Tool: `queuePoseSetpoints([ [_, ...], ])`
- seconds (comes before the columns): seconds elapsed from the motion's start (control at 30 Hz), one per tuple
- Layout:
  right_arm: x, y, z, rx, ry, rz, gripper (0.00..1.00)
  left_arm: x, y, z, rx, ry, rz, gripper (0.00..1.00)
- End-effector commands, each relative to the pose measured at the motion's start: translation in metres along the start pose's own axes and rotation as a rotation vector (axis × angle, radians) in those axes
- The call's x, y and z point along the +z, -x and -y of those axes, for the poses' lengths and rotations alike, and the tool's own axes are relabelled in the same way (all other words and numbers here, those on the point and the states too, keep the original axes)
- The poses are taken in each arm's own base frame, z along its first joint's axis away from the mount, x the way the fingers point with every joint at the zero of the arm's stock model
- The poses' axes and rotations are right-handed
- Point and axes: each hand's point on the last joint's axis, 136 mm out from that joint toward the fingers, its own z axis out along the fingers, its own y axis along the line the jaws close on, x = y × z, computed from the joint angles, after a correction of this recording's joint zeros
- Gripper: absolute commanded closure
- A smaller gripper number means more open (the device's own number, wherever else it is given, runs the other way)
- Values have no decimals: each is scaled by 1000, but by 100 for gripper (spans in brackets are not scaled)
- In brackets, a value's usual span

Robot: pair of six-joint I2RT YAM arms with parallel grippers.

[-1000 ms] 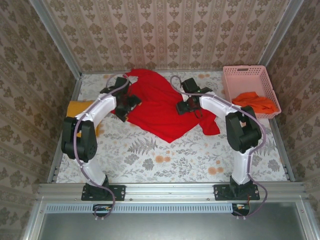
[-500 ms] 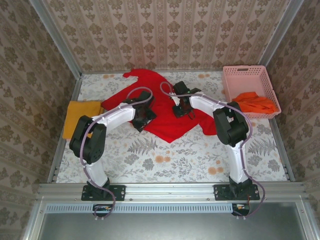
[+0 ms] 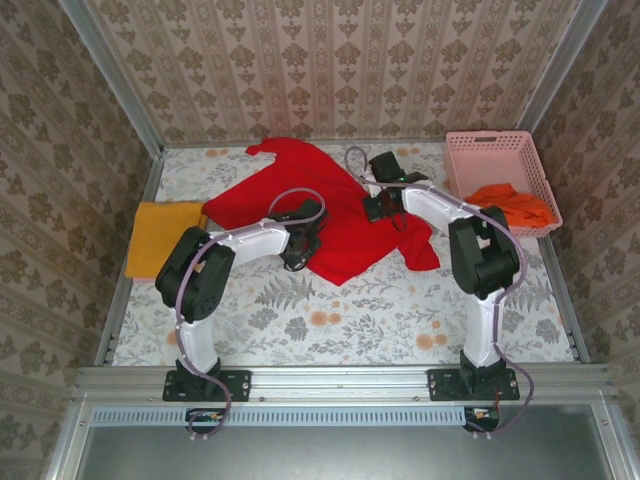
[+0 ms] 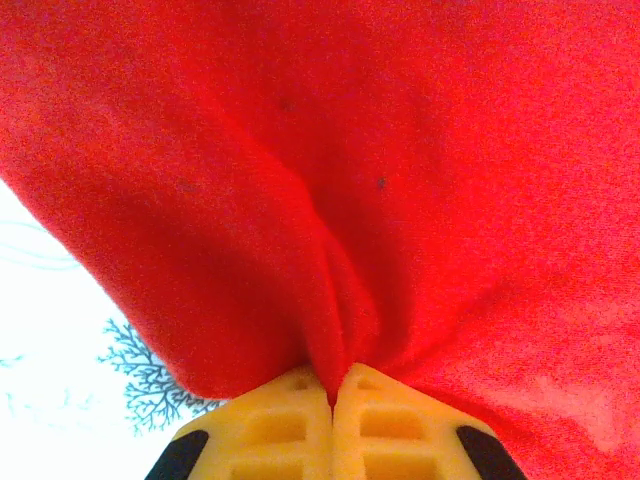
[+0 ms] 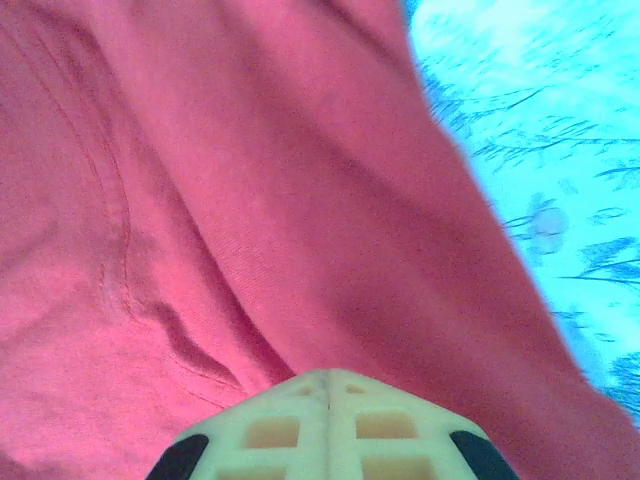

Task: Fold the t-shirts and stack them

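Observation:
A bright red t-shirt [image 3: 330, 205] lies spread and rumpled across the back middle of the table. My left gripper [image 3: 300, 245] sits at its near left edge, shut, with a fold of red cloth [image 4: 340, 300] pinched between the yellow fingertips [image 4: 290, 420]. My right gripper [image 3: 385, 197] hovers above the shirt's right part, shut, with no cloth between its closed tips [image 5: 328, 385]. A mustard-yellow t-shirt [image 3: 165, 235] lies folded at the left edge. An orange t-shirt [image 3: 512, 205] is bunched in the basket.
The pink lattice basket [image 3: 490, 140] stands at the back right corner. Metal rails edge the table [image 3: 330, 320], and papered walls close in on three sides. Both arms reach over the floral tabletop towards the middle.
Both grippers have shut, the left one on the red shirt. The left gripper has slid right and nearer along the shirt's edge. The right gripper has shifted slightly right and back.

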Motion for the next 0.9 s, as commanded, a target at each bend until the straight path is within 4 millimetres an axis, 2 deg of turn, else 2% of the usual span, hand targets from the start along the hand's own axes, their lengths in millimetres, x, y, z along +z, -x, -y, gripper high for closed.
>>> queuePoseSetpoints([
  [0.0, -33, 19, 19, 82, -26, 109, 100, -6, 14, -19, 49, 52, 74, 100],
  [0.13, -54, 8, 39, 160, -43, 147, 100, -12, 29, -35, 120, 72, 67, 100],
  [0.27, -68, -12, 35, 179, -15, 143, 100, -10, 39, -69, 147, 107, 9, 100],
  [0.3, -70, -17, 29, 179, 12, 143, 90, -9, 42, -77, 153, 107, -11, 100],
  [0.33, -73, -22, 21, 166, 45, 148, 73, -9, 43, -85, 158, 106, -30, 100],
  [0.37, -76, -24, 14, 145, 67, 160, 64, -10, 47, -89, 163, 100, -41, 100],
  [0.43, -79, -31, -6, 75, 95, 172, 52, -15, 58, -96, 165, 90, -38, 99],
  [0.5, -78, -38, -27, -17, 118, 169, 43, -27, 68, -92, 197, 73, 11, 93],
  [0.6, -68, -46, -57, -151, 122, 169, 37, -49, 80, -86, 242, 82, 86, 77],
  [0.7, -57, -41, -84, -204, 131, 151, 39, -63, 85, -88, 216, 86, 121, 66],
  [0.8, -44, -28, -115, -244, 164, 147, 44, -66, 79, -87, 133, 33, 111, 58],
  [0.87, -33, -22, -132, -268, 176, 132, 47, -65, 72, -80, 54, -47, 94, 52],
])
